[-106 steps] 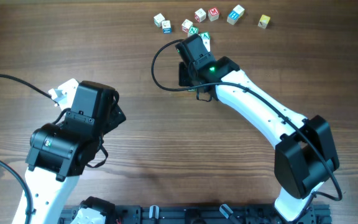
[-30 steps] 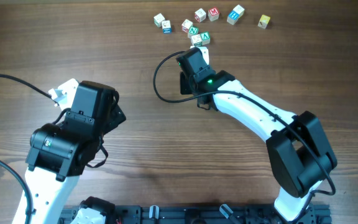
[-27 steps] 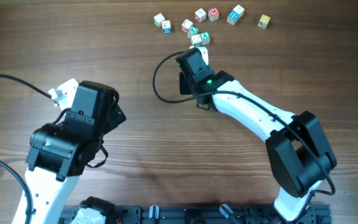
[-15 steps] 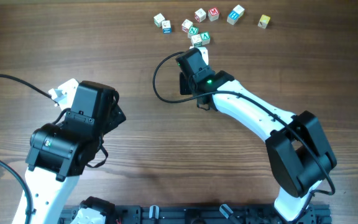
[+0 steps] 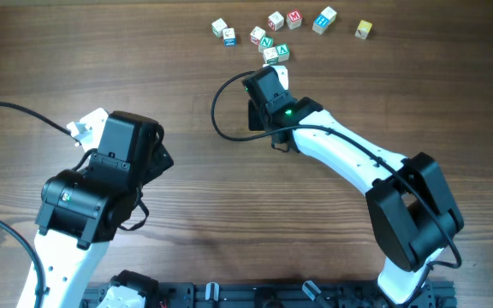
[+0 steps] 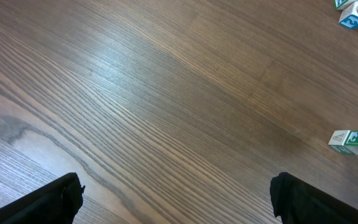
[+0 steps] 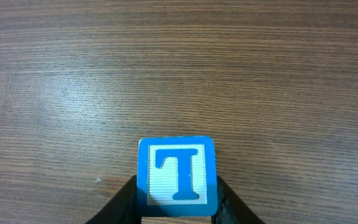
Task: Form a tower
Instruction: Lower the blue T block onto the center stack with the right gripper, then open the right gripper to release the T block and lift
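Likely a robotics lab: left arm point(image 5: 88, 201) and right arm point(image 5: 349, 158) on a black rail point(image 5: 255, 298) at a wood-grain table point(image 5: 195, 171).

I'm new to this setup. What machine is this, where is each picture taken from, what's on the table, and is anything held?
Two robot arms work at a wooden table. One picture looks down from above; the other two come from a camera on each wrist. Small loose letter cubes lie on the far side. The right gripper is shut on a white cube with a blue T; what lies under it is hidden. The left gripper is open and empty over bare wood.
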`<state>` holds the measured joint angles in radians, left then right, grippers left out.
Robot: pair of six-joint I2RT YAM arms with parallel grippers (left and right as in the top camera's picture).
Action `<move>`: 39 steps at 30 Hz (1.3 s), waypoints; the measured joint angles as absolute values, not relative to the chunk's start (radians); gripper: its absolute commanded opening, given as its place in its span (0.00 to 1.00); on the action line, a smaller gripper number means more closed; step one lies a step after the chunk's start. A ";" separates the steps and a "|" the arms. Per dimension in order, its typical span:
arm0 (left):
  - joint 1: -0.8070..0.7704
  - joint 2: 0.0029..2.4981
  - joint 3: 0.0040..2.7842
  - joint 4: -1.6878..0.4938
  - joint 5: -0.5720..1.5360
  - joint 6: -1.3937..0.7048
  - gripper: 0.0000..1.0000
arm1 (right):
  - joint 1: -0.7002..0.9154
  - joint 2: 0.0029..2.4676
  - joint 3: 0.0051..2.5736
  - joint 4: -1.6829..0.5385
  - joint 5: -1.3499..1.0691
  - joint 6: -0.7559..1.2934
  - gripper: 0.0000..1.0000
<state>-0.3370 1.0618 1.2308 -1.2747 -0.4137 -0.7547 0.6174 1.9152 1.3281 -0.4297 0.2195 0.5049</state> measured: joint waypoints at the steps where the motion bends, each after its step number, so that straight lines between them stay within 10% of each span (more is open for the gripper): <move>1: -0.337 1.062 1.231 -1.275 -0.414 -0.755 1.00 | 0.617 1.915 1.328 -0.430 0.220 0.505 0.28; 15: -0.337 1.062 1.231 -1.275 -0.414 -0.755 1.00 | 0.617 1.915 1.328 -0.432 0.222 0.523 0.56; 20: -0.337 1.062 1.231 -1.275 -0.414 -0.755 1.00 | 0.621 1.915 1.328 -0.421 0.222 0.521 0.99; 39: -0.337 1.062 1.231 -1.275 -0.414 -0.755 1.00 | 0.534 1.984 1.737 -0.912 -0.003 0.389 1.00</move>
<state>-0.3370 1.0618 1.2308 -1.2747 -0.4137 -0.7547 0.5339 1.9842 1.7370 -0.9123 -0.0032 0.3889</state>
